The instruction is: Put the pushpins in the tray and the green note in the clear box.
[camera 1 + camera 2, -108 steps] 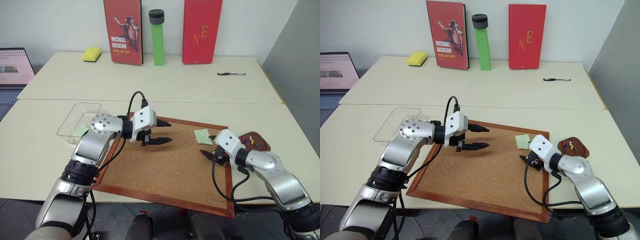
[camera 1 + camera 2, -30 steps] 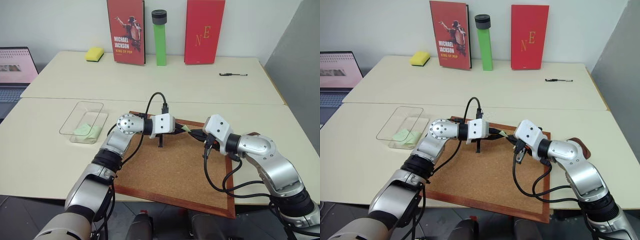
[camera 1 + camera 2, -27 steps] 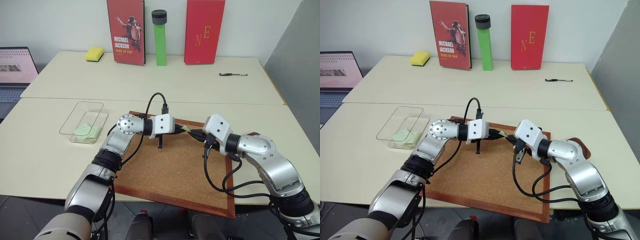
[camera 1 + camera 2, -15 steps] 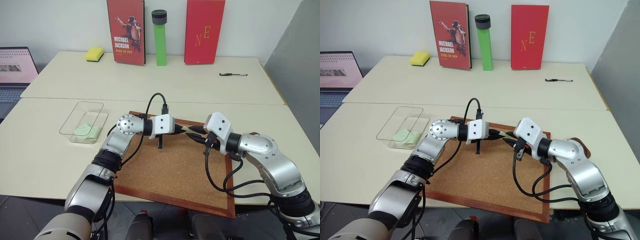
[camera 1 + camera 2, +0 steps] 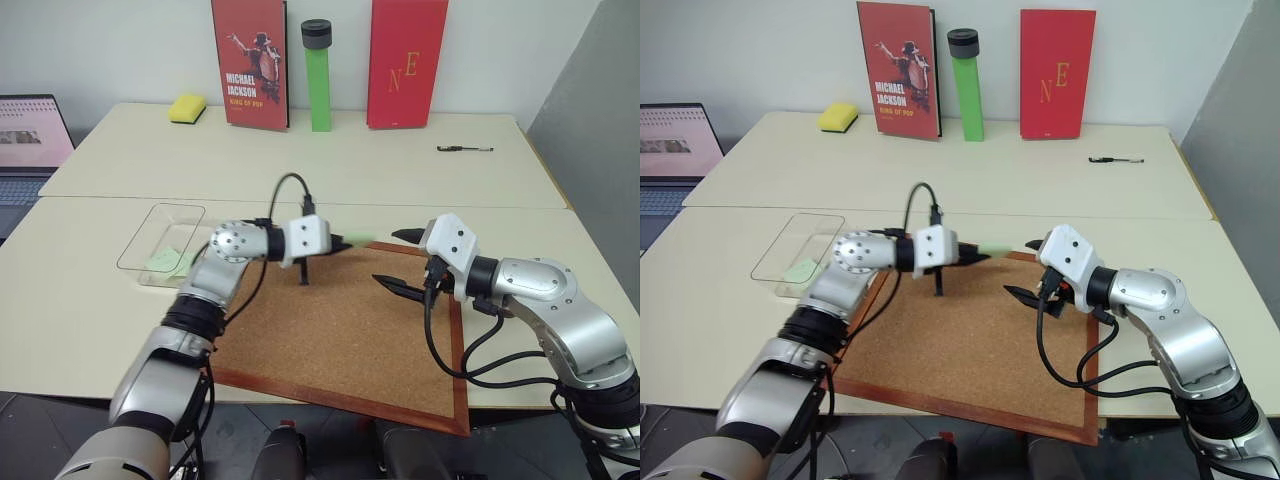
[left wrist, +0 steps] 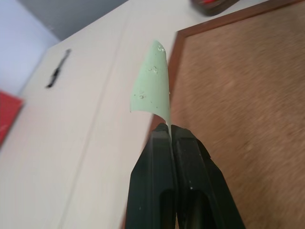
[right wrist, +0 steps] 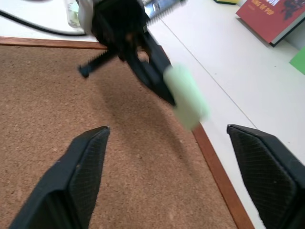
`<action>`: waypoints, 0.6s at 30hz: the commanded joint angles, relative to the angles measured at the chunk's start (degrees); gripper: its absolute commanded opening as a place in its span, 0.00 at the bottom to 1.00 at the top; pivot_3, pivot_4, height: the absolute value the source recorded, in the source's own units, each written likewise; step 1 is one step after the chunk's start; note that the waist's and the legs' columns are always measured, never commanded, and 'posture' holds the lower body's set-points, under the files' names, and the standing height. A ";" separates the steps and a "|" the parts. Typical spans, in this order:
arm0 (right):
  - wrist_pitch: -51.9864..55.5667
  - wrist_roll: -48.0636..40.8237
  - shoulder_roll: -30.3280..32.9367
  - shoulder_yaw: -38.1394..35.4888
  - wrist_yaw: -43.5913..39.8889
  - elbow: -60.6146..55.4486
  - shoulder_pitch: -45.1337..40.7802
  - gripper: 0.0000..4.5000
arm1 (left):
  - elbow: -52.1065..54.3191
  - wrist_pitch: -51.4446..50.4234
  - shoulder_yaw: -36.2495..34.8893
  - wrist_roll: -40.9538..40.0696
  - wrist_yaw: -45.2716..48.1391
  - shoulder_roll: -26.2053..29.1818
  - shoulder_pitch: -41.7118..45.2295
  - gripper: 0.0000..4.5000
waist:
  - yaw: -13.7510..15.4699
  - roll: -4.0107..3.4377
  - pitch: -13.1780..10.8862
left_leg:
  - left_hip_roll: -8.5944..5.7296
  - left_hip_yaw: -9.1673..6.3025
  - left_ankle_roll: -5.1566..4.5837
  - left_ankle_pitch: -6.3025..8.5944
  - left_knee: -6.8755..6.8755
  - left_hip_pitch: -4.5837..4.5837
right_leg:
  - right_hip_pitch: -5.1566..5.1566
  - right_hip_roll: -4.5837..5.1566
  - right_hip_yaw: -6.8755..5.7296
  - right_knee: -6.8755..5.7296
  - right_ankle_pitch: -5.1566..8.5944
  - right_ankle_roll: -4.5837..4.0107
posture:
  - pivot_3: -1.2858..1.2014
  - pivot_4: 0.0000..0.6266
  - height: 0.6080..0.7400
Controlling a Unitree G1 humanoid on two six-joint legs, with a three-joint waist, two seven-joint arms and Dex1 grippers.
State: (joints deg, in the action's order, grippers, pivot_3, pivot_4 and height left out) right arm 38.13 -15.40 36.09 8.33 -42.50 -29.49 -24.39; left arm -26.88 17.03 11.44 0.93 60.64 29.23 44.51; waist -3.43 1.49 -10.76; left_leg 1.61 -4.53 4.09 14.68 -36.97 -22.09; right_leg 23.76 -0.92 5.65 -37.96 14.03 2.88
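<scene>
My left gripper (image 5: pixel 340 242) is shut on one edge of the green note (image 5: pixel 359 241), holding it in the air over the corkboard's far edge. The pale slip (image 6: pixel 151 81) sticks out past the closed fingertips. My right gripper (image 5: pixel 399 262) stands open a short way to the right of the note, nothing between its fingers (image 7: pixel 90 157). The clear box (image 5: pixel 140 240) sits on the table to the left, with another pale green slip (image 5: pixel 161 262) lying inside. A corner of the dark tray (image 6: pixel 214 5) peeks in beyond the corkboard. The pushpins are hidden.
The wood-framed corkboard (image 5: pixel 340 340) lies under both grippers. Along the far wall stand two red books (image 5: pixel 247 62), a tall green tube (image 5: pixel 318 75) and a yellow sponge (image 5: pixel 185 108). A pen (image 5: pixel 463 149) lies far right, a laptop (image 5: pixel 30 135) far left.
My right gripper has opened and let go of the green note. My left gripper, still shut on the note, has carried it left and slightly up, away from the right gripper.
</scene>
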 commanded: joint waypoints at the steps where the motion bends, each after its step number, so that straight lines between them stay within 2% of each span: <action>1: -3.15 -1.95 -1.81 -0.91 -1.02 -0.89 -3.37 0.92 | 9.87 -9.27 -6.21 -1.59 -1.89 7.09 -1.10 0.00 | -0.31 -0.01 0.00 | 0.01 0.01 0.00 0.00 0.00 0.00 | 0.00 0.00 0.00 0.00 0.00 0.00 | 0.52 0.24 1.00; 9: -9.71 -2.43 -3.54 1.52 -6.27 5.26 -7.31 0.92 | 19.38 -26.73 -11.76 3.82 -5.95 22.29 -3.07 0.00 | -0.60 -0.02 -0.02 | 0.03 -0.01 0.00 0.00 0.01 0.01 | 0.01 0.01 -0.05 0.00 0.01 -0.01 | 0.52 0.24 1.00; 11: -11.57 -2.86 -4.82 2.72 -8.40 8.24 -8.97 0.92 | 20.72 -31.56 -13.93 6.68 -6.85 27.72 -5.52 0.00 | 0.05 0.00 -0.04 | 0.02 -0.01 0.00 0.00 0.00 0.00 | 0.00 0.02 -0.07 0.00 0.01 -0.01 | 0.52 0.24 1.00; 14: -13.12 -3.11 -6.59 4.06 -10.51 11.19 -10.47 0.92 | 21.09 -33.72 -15.66 9.15 -9.22 31.80 -10.19 0.00 | -1.21 0.08 -0.10 | 0.07 0.04 0.00 0.00 0.04 -0.03 | 0.12 -0.01 -0.03 -0.04 0.01 -0.02 | 0.52 0.24 1.00; 18: -14.50 -2.93 -8.06 5.25 -12.64 13.81 -11.10 0.92 | 20.75 -33.56 -16.42 11.94 -12.26 35.57 -15.35 0.00 | -1.48 0.03 -0.13 | 0.10 0.04 0.00 0.00 0.13 -0.06 | 0.30 -0.01 -0.06 -0.19 0.08 -0.14 | 0.52 0.24 1.00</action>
State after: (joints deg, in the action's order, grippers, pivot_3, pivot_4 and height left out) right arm 25.63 -17.26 28.69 13.35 -53.41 -15.61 -33.89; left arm -7.32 -16.38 -2.86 11.36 50.35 62.62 30.66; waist -4.92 1.52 -10.89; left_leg 1.71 -4.50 4.08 14.68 -36.85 -22.16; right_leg 24.06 -0.93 5.58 -38.16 14.12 2.72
